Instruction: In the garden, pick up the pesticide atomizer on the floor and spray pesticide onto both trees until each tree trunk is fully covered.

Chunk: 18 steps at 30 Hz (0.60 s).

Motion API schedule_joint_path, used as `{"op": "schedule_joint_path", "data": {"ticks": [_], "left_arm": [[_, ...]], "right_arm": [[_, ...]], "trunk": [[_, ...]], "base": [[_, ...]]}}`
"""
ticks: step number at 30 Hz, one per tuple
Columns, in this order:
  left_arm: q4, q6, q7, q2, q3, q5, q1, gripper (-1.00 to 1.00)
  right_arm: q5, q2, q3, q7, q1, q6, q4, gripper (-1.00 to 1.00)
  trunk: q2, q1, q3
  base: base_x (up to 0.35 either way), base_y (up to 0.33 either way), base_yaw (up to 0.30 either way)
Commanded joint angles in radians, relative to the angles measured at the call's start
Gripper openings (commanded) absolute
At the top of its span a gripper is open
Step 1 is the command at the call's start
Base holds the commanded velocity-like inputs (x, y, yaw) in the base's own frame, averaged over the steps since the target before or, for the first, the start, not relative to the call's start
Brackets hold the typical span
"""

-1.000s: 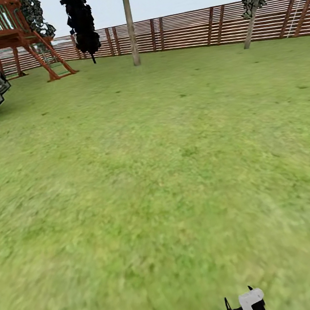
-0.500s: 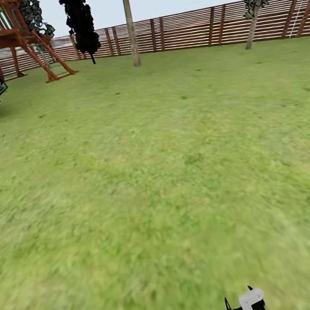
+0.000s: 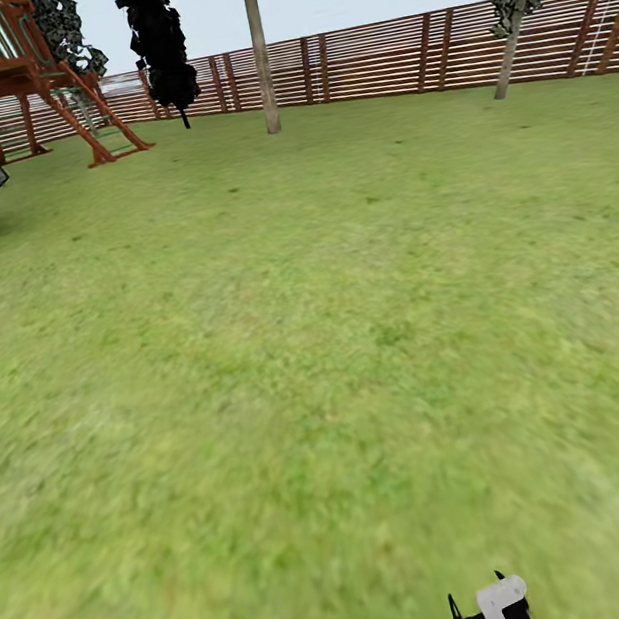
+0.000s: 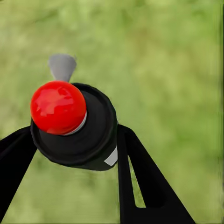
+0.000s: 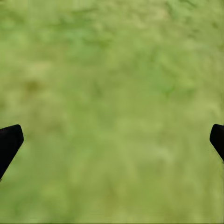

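The left end effector [image 4: 77, 140] grips the atomizer [image 4: 74, 126], its nozzle aimed forward. The right end effector [image 5: 112, 140] hangs wide open, empty. A straight tree trunk [image 3: 260, 54] stands far ahead.

The left gripper [image 4: 77, 154] points down, its two black fingers [image 4: 144, 186] closed against the sides of the pesticide atomizer [image 4: 74, 123]. The right gripper [image 5: 112, 140] also faces down, its jaws spread wide with just the black fingertips [image 5: 9, 140] showing. In the head view, the right wrist [image 3: 495, 612] sits low and near the body.
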Motion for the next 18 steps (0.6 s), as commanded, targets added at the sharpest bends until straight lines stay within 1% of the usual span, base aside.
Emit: {"op": "schedule_joint_path", "data": {"ticks": [1,18], "left_arm": [[0.0,0.0,0.0,0.0,0.0,0.0,0.0,-1.0],[0.0,0.0,0.0,0.0,0.0,0.0,0.0,-1.0]], "right_arm": [[0.0,0.0,0.0,0.0,0.0,0.0,0.0,1.0],[0.0,0.0,0.0,0.0,0.0,0.0,0.0,1.0]], "trunk": [[0.0,0.0,0.0],[0.0,0.0,0.0]], "base": [[0.344,0.0,0.0],[0.344,0.0,0.0]]}}
